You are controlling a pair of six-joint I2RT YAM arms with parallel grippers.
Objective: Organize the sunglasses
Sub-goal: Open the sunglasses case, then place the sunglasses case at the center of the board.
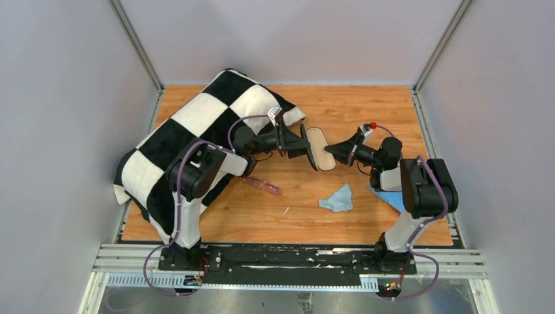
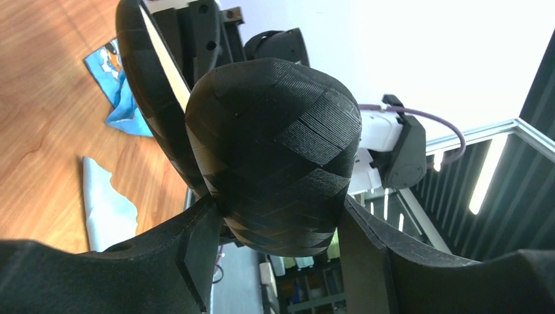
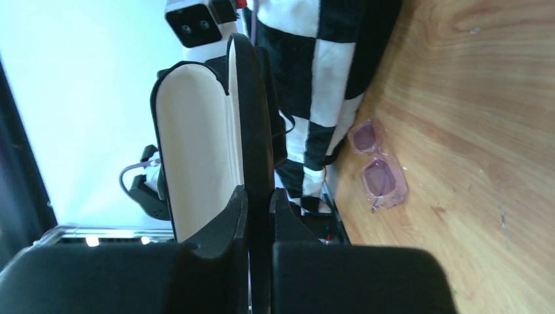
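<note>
The pinkish-purple sunglasses [image 1: 263,186] lie folded on the wood table by the checkered blanket's edge; they also show in the right wrist view [image 3: 378,171]. The dark oval glasses case [image 1: 319,148] is held open in the air between both arms, its tan lining [image 3: 199,150] facing the right arm. My left gripper [image 1: 298,140] is shut around the case's dark woven shell [image 2: 275,150], one finger on each side. My right gripper [image 1: 330,152] is shut on the thin black rim of the case [image 3: 252,118]. Neither gripper touches the sunglasses.
A black-and-white checkered blanket [image 1: 196,131] covers the table's left and back left. A light blue cloth [image 1: 338,198] lies at front centre, below the case. A blue printed piece [image 1: 389,195] lies under the right arm. Grey walls enclose the table.
</note>
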